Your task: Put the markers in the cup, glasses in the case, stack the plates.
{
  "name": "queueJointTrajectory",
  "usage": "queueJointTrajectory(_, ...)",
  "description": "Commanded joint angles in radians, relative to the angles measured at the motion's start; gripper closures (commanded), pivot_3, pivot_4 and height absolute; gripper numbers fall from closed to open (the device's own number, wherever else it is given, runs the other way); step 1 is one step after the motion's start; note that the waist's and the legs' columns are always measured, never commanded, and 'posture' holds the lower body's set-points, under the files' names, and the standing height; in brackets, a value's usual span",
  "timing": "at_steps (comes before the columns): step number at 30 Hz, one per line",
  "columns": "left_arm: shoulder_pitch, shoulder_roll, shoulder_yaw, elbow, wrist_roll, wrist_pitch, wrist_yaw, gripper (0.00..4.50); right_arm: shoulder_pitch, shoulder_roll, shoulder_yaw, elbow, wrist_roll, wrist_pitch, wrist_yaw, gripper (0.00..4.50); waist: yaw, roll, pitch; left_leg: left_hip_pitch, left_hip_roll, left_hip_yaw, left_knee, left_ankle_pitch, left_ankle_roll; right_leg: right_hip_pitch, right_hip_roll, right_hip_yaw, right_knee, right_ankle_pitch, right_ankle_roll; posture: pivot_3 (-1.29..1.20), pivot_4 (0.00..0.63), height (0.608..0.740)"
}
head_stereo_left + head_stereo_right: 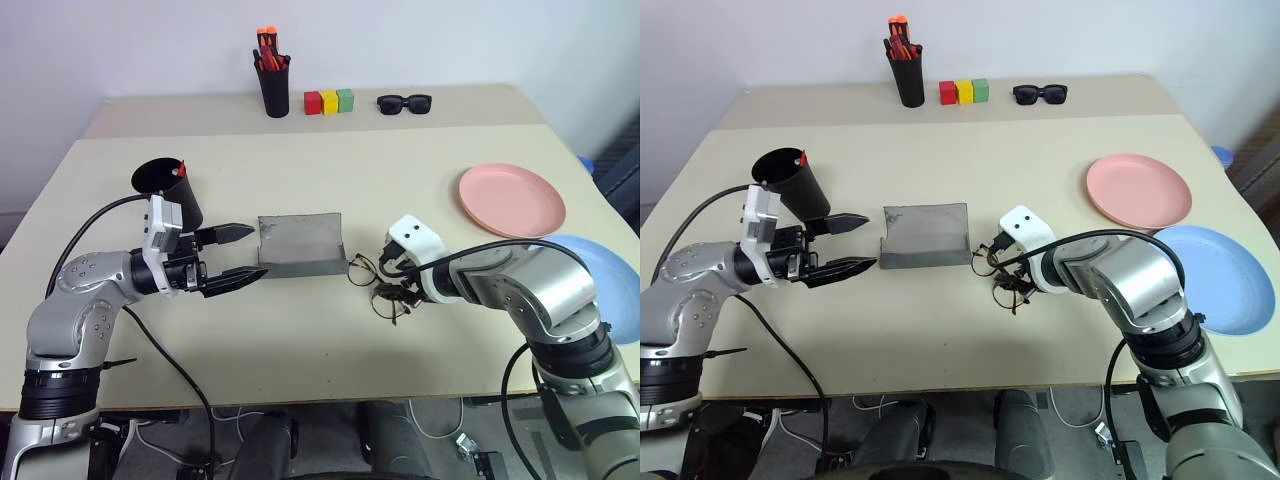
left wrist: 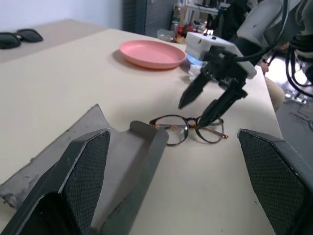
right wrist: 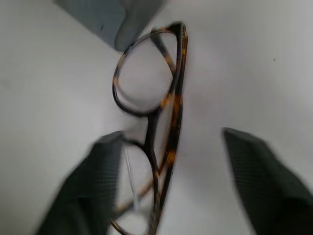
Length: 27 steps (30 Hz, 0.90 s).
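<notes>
1. Glasses (image 1: 378, 285) lie folded on the table (image 1: 300, 170) near its middle, just right of the case (image 1: 300, 243), one lens almost touching its right end.
2. I see the case lying open, lid up, between my two grippers.
3. My right gripper (image 2: 206, 100) points down over the glasses, fingers spread either side of the frame, one tip at a lens; nothing is pinched.
4. My left gripper (image 1: 240, 255) sits level at the case's left end, fingers apart, empty.
5. Behind it stands the cup (image 1: 168, 190), a red tip at its rim.
6. I see the pink plate (image 1: 512, 200) and blue plate (image 1: 612, 280) unstacked along the right edge.
</notes>
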<state>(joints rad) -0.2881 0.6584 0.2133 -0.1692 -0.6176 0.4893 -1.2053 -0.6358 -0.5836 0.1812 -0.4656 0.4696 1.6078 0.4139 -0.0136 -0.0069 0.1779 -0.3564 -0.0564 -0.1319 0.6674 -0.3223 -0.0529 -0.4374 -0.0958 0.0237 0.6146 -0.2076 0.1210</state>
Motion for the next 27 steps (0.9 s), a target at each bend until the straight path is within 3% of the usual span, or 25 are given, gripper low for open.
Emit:
queueJointTrajectory(1,-0.004,0.004,-0.001,-0.034,-0.018,-0.017,0.017,0.19,-0.002,0.039,-0.063,0.0,0.037,0.007,-0.035,1.18,0.0,0.0,0.0,0.0,0.0,0.0,0.0,0.0,0.0,0.0,0.0,0.0,0.0,0.0,0.0,0.0,0.15,0.74)
queueJointTrajectory(6,-0.014,0.001,-0.017,-0.027,-0.01,-0.031,0.029,0.19,-0.006,0.002,-0.022,-0.004,0.043,0.007,-0.061,1.18,0.0,0.0,0.0,0.0,0.0,0.0,0.0,0.0,0.0,0.0,0.0,0.0,0.0,0.0,0.0,0.0,0.15,0.74)
queueJointTrajectory(9,-0.02,-0.002,-0.028,-0.027,-0.008,-0.037,0.04,0.19,-0.002,-0.01,-0.005,-0.011,0.053,0.007,-0.064,2.1,0.0,0.0,0.0,0.0,0.0,0.0,0.0,0.0,0.0,0.0,0.0,0.0,0.0,0.0,0.0,0.0,0.15,0.74)
queueJointTrajectory(14,-0.018,0.002,-0.036,-0.026,-0.011,-0.045,0.05,0.19,-0.007,-0.019,0.007,-0.01,0.07,0.007,-0.072,4.46,-0.002,0.0,0.0,0.0,0.0,0.0,0.0,0.0,0.0,0.0,0.0,0.0,0.0,0.0,0.0,0.0,0.15,0.74)
queueJointTrajectory(21,-0.022,0.009,-0.032,-0.017,-0.015,-0.045,0.061,0.19,-0.035,-0.046,0.006,-0.007,0.083,0.007,-0.06,4.46,-0.001,0.0,0.0,0.0,0.0,0.0,0.0,0.0,0.0,0.0,0.0,0.0,0.0,0.0,0.0,0.0,0.15,0.74)
queueJointTrajectory(27,-0.001,0.043,0.029,-0.016,-0.045,-0.019,0.08,0.19,-0.153,-0.156,-0.016,0.069,0.02,-0.102,-0.023,4.46,-0.002,0.0,0.0,0.0,0.0,0.0,0.0,0.0,0.0,0.0,0.0,0.0,-0.001,0.0,0.0,0.0,0.15,0.74)
